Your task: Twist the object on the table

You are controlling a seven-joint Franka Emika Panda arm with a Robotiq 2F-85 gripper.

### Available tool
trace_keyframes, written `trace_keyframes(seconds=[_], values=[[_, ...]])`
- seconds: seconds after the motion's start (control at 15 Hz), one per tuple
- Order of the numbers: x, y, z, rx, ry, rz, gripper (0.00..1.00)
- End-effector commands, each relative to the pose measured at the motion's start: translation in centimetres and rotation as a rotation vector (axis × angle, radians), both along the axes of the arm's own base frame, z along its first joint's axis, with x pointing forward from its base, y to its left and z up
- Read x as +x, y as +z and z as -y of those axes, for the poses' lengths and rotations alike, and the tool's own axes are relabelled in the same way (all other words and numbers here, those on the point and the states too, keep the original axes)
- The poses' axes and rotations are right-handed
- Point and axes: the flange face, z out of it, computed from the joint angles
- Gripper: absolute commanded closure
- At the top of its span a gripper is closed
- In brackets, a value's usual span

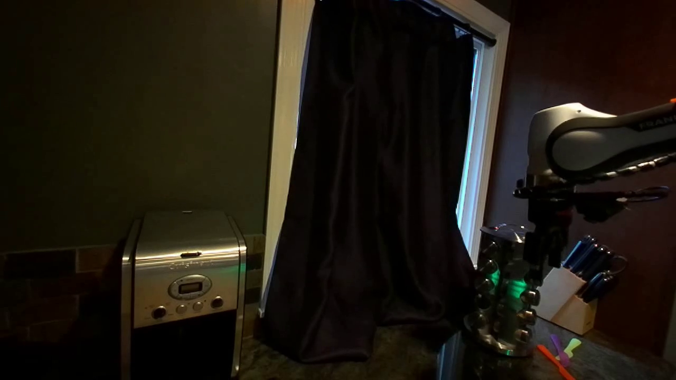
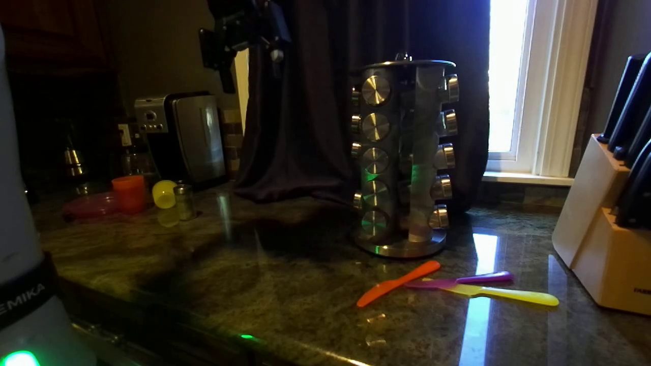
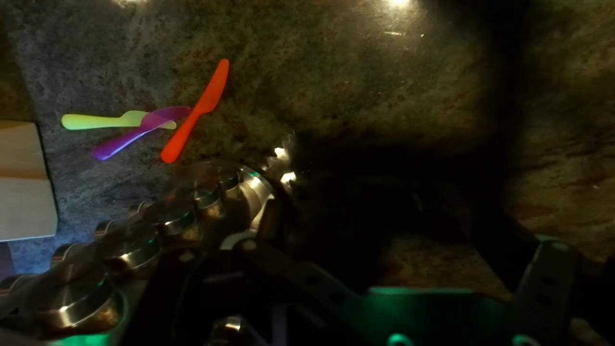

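Observation:
The object is a round spice rack with silver-capped jars and green glints. It stands upright on the dark glossy countertop, with the rack right of centre in an exterior view. The rack also shows at the right in an exterior view, and its jars fill the lower left of the wrist view. My gripper is up in the air, apart from the rack and left of it in one exterior view. My gripper overlaps the rack's right side in the other exterior view. In the wrist view the jaws are spread, with bare countertop between.
Red, purple and yellow plastic knives lie before the rack. A knife block stands beside it. A coffee maker, an orange cup, a yellow cup and a small jar stand farther off. A dark curtain hangs behind.

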Motion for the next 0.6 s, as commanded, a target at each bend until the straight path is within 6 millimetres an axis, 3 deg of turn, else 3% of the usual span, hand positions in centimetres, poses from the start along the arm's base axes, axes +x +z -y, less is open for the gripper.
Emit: trace_keyframes(seconds=[0.0,0.2,0.53], values=[[0.8,2.8,4.3,-0.007,0.079,-0.016,0.00],[1.9,4.6,7.8,-0.033,0.143,-0.032,0.00],[4.7,5.9,12.5,-0.013,0.324,-0.074,0.00]])
